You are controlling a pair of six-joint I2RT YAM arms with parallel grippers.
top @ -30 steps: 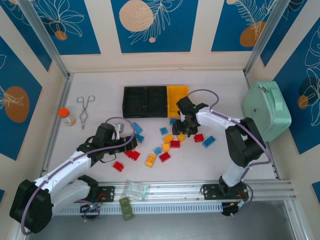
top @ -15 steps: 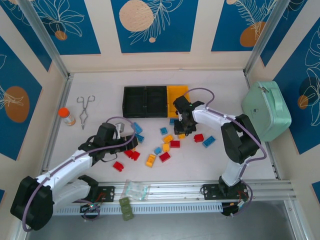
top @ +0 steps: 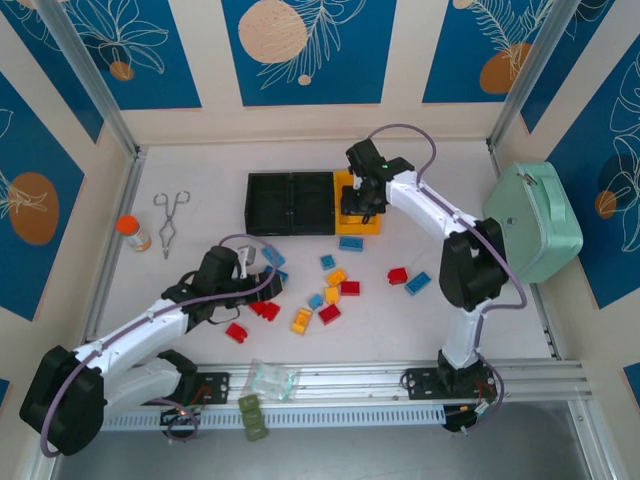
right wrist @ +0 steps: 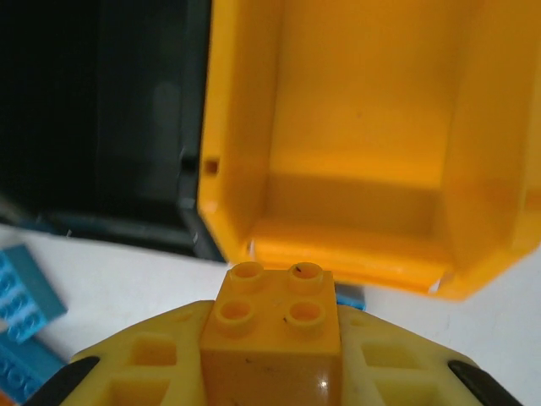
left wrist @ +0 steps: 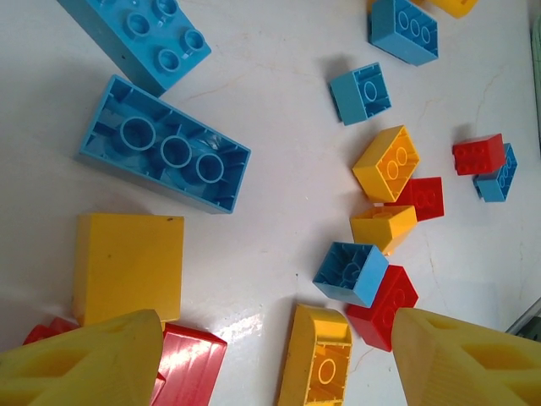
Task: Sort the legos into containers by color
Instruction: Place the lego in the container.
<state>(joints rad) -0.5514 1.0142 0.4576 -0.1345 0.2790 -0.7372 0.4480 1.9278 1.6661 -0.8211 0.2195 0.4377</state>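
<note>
Legos (top: 331, 290) scatter the white desk (top: 430, 170) between blue leaf-print walls (top: 300, 40); my right end effector (right wrist: 270, 376) clamps a yellow brick (right wrist: 270, 317) above the yellow container (right wrist: 237, 127), left end effector (left wrist: 275, 342) part-open.

The right hand (right wrist: 272, 368) clamps a yellow-orange lego (right wrist: 272, 326) just before the open yellow container (right wrist: 241, 110).

Three joined containers (top: 291, 204) are sitting in a row at the far middle of the table (top: 200, 180), and the legos (top: 331, 294) are lying scattered in front of them. The right gripper (top: 358, 205), clamping one brick (right wrist: 272, 326), is hanging over the near wall of the rightmost bin (right wrist: 237, 127). The left gripper (top: 245, 265) is hovering above the pile's left part. Tongs (top: 170, 222) and a bottle (top: 132, 232) are lying far left, a case (top: 535, 220) far right, and a bag (top: 272, 379) at the near edge.
</note>
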